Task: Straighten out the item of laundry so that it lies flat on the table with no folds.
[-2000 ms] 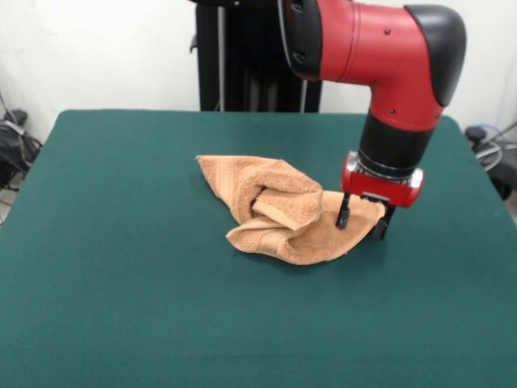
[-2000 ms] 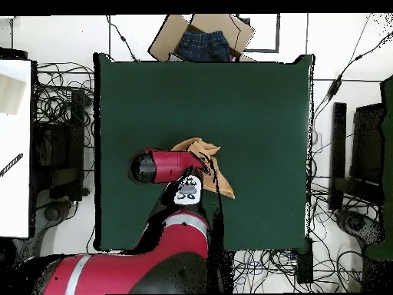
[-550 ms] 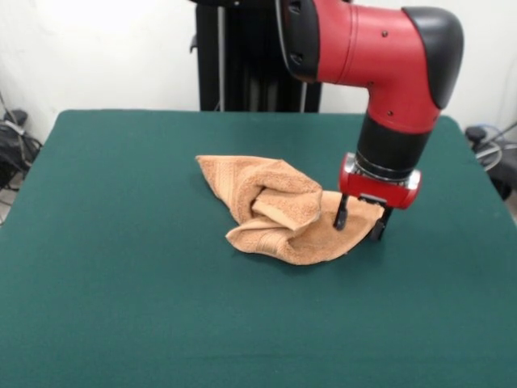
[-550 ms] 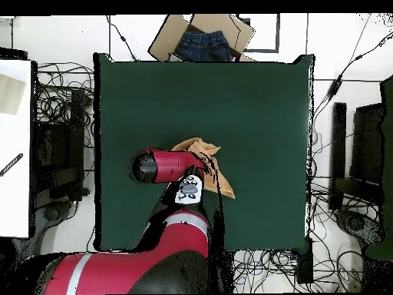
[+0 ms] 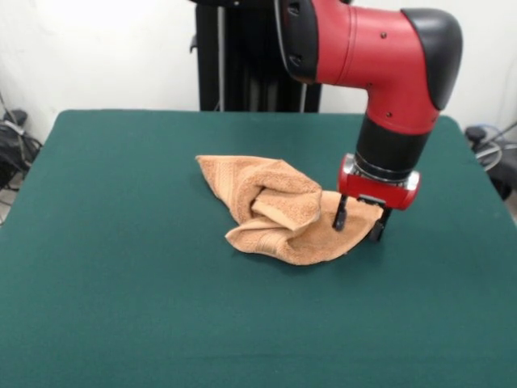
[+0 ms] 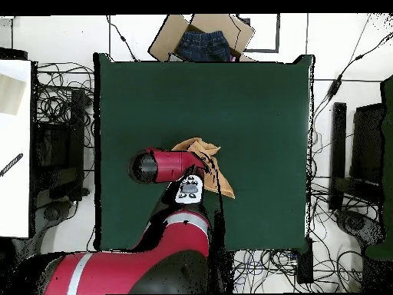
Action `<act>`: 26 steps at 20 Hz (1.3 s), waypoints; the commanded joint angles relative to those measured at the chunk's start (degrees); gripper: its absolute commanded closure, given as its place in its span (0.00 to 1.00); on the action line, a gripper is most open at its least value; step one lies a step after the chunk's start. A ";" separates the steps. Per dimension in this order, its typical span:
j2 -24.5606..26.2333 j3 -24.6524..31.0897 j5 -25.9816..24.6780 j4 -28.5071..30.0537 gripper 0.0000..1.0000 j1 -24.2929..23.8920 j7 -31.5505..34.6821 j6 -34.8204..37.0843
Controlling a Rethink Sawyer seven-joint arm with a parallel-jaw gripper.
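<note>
The light orange-tan towel (image 5: pixel 275 206) lies crumpled on the dark green table (image 5: pixel 121 242), right of its middle, with a rolled fold in the centre and a flat corner pointing right. My gripper (image 5: pixel 359 225) points down over that right corner. Its two fingers are apart, and the left finger (image 5: pixel 341 217) stands on the cloth. In the overhead view the arm covers the gripper. Parts of the towel (image 6: pixel 204 146) stick out beside the arm on the table (image 6: pixel 253 100).
The robot's black pedestal (image 5: pixel 250 65) stands at the far edge. In the overhead view a cardboard box with blue jeans (image 6: pixel 203 40) sits beyond the table's top edge, a white surface (image 6: pixel 14 146) lies at the left, and cables ring the table.
The gripper has shifted slightly left over the towel's right corner. The towel's shape looks unchanged.
</note>
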 commanded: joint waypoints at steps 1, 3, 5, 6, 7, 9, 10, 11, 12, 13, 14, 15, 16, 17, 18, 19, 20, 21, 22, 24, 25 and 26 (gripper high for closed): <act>2.31 2.52 1.42 -0.49 0.00 -1.28 7.72 -0.05; 2.48 2.46 1.39 -0.67 0.00 -1.29 7.68 -0.08; 2.36 2.39 1.56 -0.69 0.00 -1.13 7.86 0.19; 2.28 2.31 1.65 -0.77 0.00 -1.02 7.92 0.45; 2.41 2.40 1.70 -0.71 0.00 -1.10 8.00 0.27; 2.76 2.53 1.80 -0.59 0.00 -1.09 8.32 -0.48; 2.87 2.59 1.89 -0.66 0.00 -1.09 8.34 -0.31; 2.89 2.53 1.99 -0.75 0.00 -1.03 8.39 0.00; 2.92 2.37 2.09 -0.85 0.00 -0.86 8.55 0.14; 3.10 2.33 2.13 -0.77 0.00 -0.75 8.80 -0.37; 3.28 2.28 2.16 -0.70 0.00 -0.64 9.04 -0.87; 3.42 2.48 2.09 -0.71 0.00 -0.82 8.94 -1.18; 3.34 2.58 2.02 -0.49 0.00 -0.92 8.87 -1.28; 3.25 2.68 1.94 -0.27 0.00 -1.03 8.81 -1.38; 3.28 2.70 1.90 -0.16 0.00 -1.08 8.81 -1.55; 3.31 2.72 1.85 -0.05 0.00 -1.13 8.82 -1.72; 3.41 2.72 1.85 -0.07 0.00 -1.12 8.86 -1.85; 3.45 2.46 1.88 -0.15 0.00 -0.88 9.04 -1.89; 3.52 2.50 1.88 -0.13 0.00 -0.89 9.09 -2.09; 3.55 2.59 1.86 -0.12 0.00 -0.98 9.03 -2.16; 3.52 2.66 1.84 -0.13 0.00 -1.06 8.93 -2.04; 3.49 2.54 1.82 -0.09 0.00 -0.97 9.00 -2.08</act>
